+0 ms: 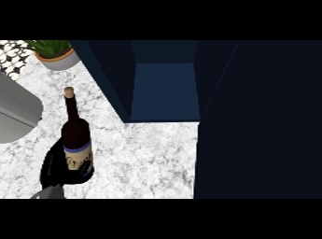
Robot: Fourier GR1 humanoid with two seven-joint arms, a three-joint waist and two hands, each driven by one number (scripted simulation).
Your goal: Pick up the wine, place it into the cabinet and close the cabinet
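The left robot hand [50, 164] was at the lower left of the head view, near the near edge of the table [146, 158]. Its black fingers were curled round the lower body of the wine bottle [76, 133], so the hand was closed on the bottle. A short section of grey forearm [49, 192] showed below the hand. The right robot hand did not appear in the view.

The wine bottle stood roughly upright, neck pointing toward the far edge of the table. It had dark glass, a pale label with a blue band [79, 156] and a cork [69, 91] in the neck. The hand hid the base, so contact with the table could not be confirmed.

The bottle was outside the cabinet [164, 91], to its left and nearer the near edge. The cabinet was dark blue and open, with its interior visible. The dark cabinet door [267, 121] filled the right side of the view.

A potted plant [53, 52] stood at the far left corner of the table. A large rounded grey body [5, 114] lay at the left edge; its identity could not be determined.
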